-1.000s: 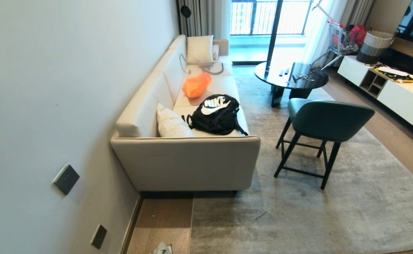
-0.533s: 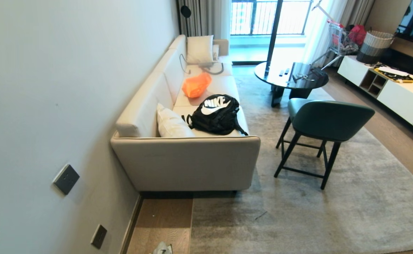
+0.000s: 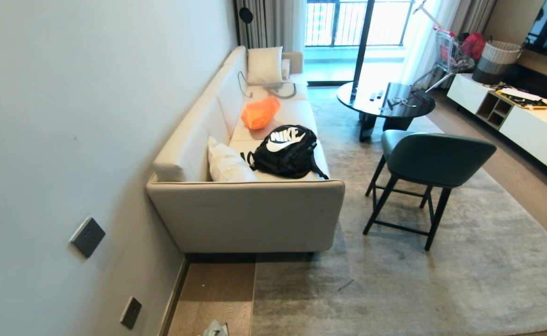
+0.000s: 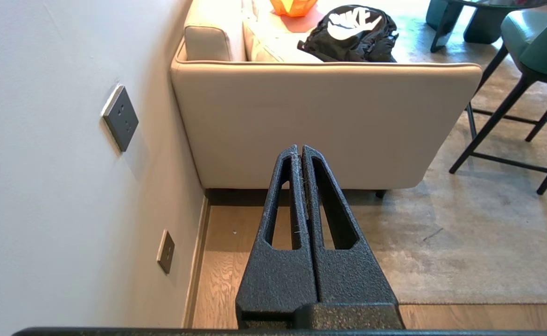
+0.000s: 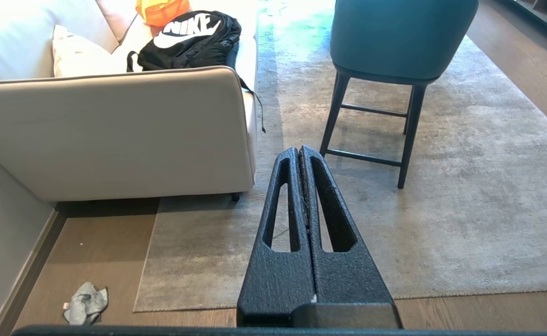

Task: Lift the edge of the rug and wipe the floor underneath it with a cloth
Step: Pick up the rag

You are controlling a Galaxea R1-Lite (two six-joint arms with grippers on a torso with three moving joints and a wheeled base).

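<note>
Cloth [image 5: 86,303] lay crumpled on the wood floor [image 5: 96,252] near the baseboard, left of the rug edge [image 5: 148,261], apart from it. The rug lay flat, its corner near. The left gripper [image 4: 300,150] and right gripper [image 5: 299,151] hung above, both fully closed and holding nothing.

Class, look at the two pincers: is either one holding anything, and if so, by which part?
Nothing is held. The left pincer and right pincer are both shut on nothing. The cloth lies crumpled on the floor.
</note>
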